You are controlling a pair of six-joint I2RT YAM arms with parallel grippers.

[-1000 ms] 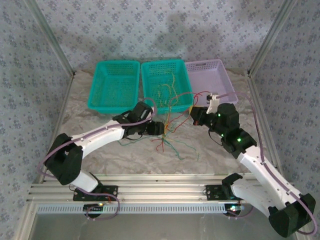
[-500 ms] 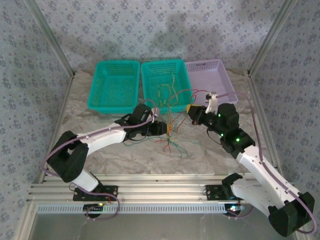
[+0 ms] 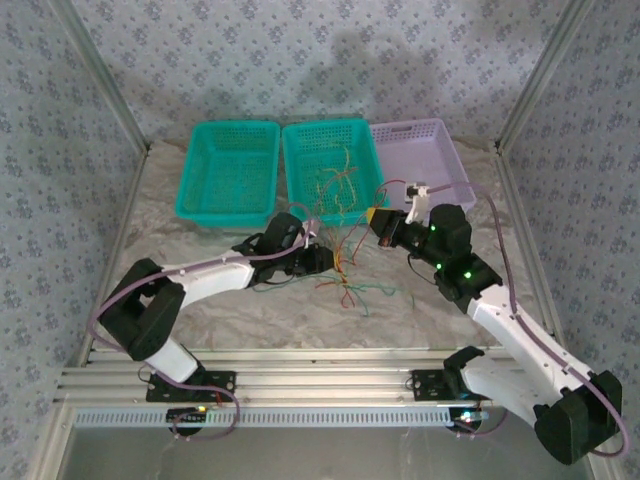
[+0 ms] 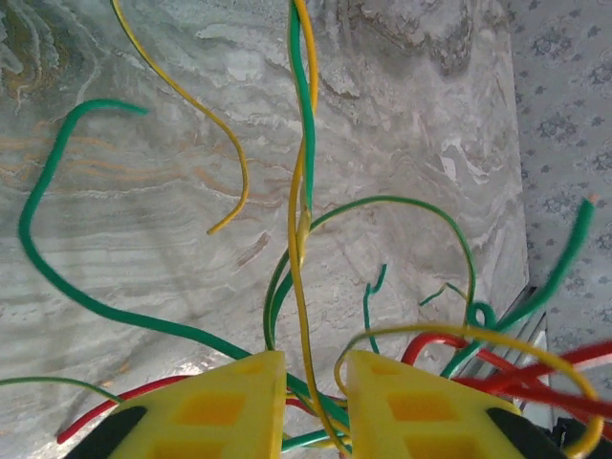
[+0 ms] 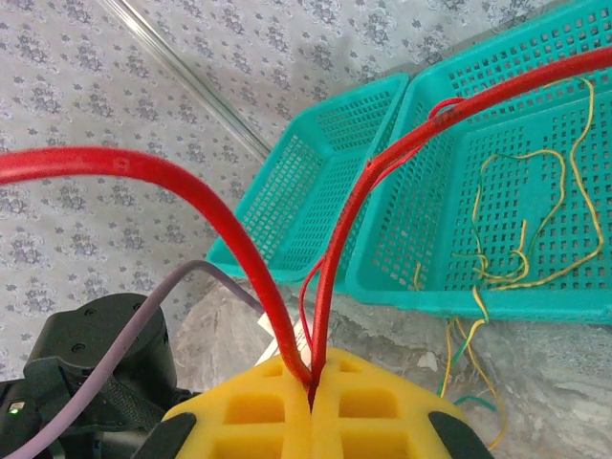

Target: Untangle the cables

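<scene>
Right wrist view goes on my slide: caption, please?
Yellow fingers pinch red cable that arches up, teal baskets behind.

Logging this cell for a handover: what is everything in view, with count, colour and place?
teal baskets: two, teal, left and middle of the far row.
lilac basket: one, lilac, right end of that row.
cables: several, red, green, yellow, tangled in front of the baskets; some yellow in the middle teal one.
table: one, grey marbled, beneath everything.
left gripper: one, yellow, open around a yellow cable.
right gripper: one, yellow, shut on a red cable.
</scene>
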